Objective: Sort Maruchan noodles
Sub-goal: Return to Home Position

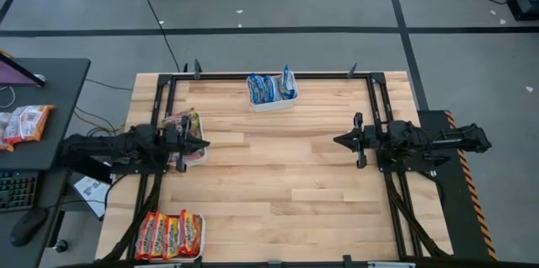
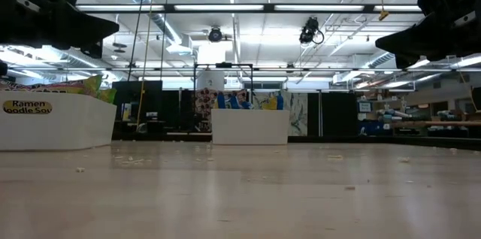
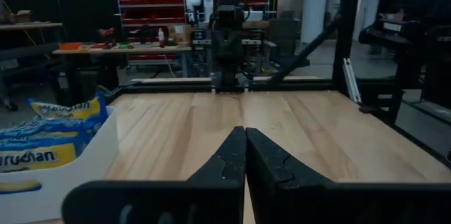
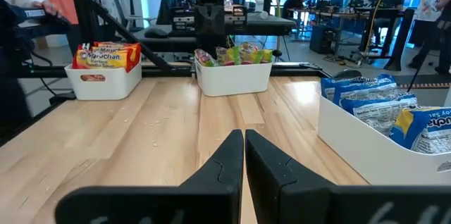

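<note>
Where the Maruchan noodles (image 1: 269, 88) are: every packet on the worktop (image 1: 286, 175) sits inside one of three white bins, and none lies loose on the wood.
Blue-white packets (image 1: 268, 88): in the far bin (image 1: 274, 106), at the middle of the edge that is uppermost in the high view; one packet stands on end at the bin's right side.
Green-yellow packets (image 4: 236, 55): in the left bin (image 4: 234, 79), at the left edge, partly under the left arm in the high view.
Red and orange packets (image 1: 168, 234): in the corner bin (image 1: 202, 236), standing side by side.
Other packets (image 1: 25, 122): a small heap on the dark side desk (image 1: 59, 83), off the worktop; I cannot tell if it belongs to the job.
Stage: in my judgement the sorting on the worktop is done and only the parking of the arms is left.
Risk, left side: the left arm hangs just over the left bin, so a low or sideways move could push the bin or drag a packet out.
Risk, far bin: the upright packet stands above the rim and could tip out if the worktop shakes.
Left claw (image 1: 205, 143): fingers pressed together, holding nothing, touching nothing, raised above the worktop and pointing to its centre.
Right claw (image 1: 338, 141): also pressed together and empty, raised at the right side, well apart from every bin.
</note>
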`<state>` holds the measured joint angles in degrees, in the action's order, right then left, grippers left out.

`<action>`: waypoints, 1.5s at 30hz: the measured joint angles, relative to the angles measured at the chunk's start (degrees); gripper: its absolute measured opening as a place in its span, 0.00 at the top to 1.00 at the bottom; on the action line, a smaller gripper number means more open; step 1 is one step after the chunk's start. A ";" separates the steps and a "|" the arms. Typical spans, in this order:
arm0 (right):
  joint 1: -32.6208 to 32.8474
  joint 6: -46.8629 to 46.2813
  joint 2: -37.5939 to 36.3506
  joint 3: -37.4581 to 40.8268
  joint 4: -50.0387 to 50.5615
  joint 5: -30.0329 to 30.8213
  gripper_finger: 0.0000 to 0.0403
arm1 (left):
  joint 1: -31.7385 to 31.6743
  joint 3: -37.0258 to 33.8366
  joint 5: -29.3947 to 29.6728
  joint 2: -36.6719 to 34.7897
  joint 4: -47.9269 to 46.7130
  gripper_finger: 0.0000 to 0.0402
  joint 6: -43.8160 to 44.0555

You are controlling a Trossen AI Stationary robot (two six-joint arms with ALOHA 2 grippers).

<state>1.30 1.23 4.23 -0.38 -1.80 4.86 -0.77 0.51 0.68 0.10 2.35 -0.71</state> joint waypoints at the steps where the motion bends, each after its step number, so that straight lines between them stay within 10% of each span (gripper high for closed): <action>1: 0.00 0.00 0.00 0.00 0.00 0.00 0.94 | 1.69 0.00 1.51 0.00 -0.08 0.98 -0.34; 45: 0.00 -0.02 0.00 0.00 -0.02 0.00 0.94 | 5.35 0.00 5.28 0.37 2.03 0.98 -10.41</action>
<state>1.30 1.21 4.23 -0.38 -1.83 4.86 4.58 0.51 5.96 0.47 4.38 -11.11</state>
